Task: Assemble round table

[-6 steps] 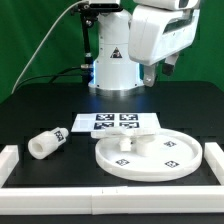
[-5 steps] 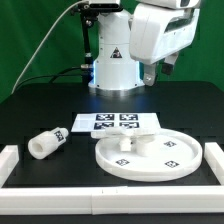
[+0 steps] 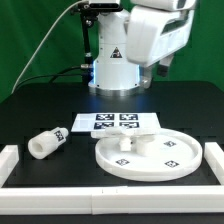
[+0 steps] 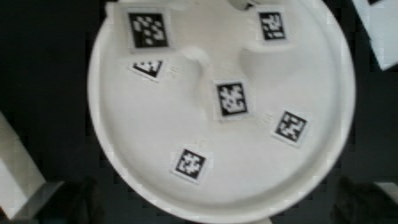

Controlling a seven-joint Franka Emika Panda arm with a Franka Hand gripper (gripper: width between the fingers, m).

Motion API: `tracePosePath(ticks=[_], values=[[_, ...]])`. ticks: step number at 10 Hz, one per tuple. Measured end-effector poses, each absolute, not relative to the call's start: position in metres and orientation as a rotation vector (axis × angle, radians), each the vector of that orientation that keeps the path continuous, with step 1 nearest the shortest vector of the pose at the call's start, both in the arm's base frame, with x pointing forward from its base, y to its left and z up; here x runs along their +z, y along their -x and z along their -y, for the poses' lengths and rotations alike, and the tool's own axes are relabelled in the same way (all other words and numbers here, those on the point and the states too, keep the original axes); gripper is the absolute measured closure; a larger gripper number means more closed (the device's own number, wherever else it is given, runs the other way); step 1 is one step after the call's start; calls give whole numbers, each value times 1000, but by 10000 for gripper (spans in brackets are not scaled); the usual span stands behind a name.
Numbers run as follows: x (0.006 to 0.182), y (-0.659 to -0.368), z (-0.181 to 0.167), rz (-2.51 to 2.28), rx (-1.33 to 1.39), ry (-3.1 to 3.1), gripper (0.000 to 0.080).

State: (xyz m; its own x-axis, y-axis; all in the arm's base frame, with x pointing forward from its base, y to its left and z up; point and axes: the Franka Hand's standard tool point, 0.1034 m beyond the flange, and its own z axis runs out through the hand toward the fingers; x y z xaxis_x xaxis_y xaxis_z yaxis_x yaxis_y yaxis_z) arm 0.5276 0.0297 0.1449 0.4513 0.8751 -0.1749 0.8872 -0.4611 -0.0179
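Note:
The large rimmed round disc point(image 3: 148, 154) lies flat on the black table at the exterior view's front right, with several square tags and a small raised hub near its middle. It fills the wrist view point(image 4: 214, 130). The short thick cylindrical leg point(image 3: 46, 143) lies on its side at the exterior view's left, apart from the disc. My gripper point(image 3: 151, 73) hangs high above the table, behind and above the disc, touching nothing. In the wrist view my gripper point(image 4: 214, 216) shows only as dark blurred fingers point(image 4: 68, 206) set wide apart, open and empty.
The marker board point(image 3: 115, 122) lies flat between the robot base and the disc. White rails border the table at the exterior view's left point(image 3: 10, 162), right point(image 3: 214, 160) and front point(image 3: 110, 200). A green curtain hangs behind.
The arm's hand has shifted slightly toward the exterior view's left. The disc and the leg have not moved.

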Motion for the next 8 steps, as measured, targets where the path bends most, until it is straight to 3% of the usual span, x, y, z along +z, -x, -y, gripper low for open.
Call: tracePosePath(ticks=[3, 8], values=[[132, -544, 7, -1738, -266, -2548, 150], [133, -544, 12, -1660, -244, -2637, 150]])
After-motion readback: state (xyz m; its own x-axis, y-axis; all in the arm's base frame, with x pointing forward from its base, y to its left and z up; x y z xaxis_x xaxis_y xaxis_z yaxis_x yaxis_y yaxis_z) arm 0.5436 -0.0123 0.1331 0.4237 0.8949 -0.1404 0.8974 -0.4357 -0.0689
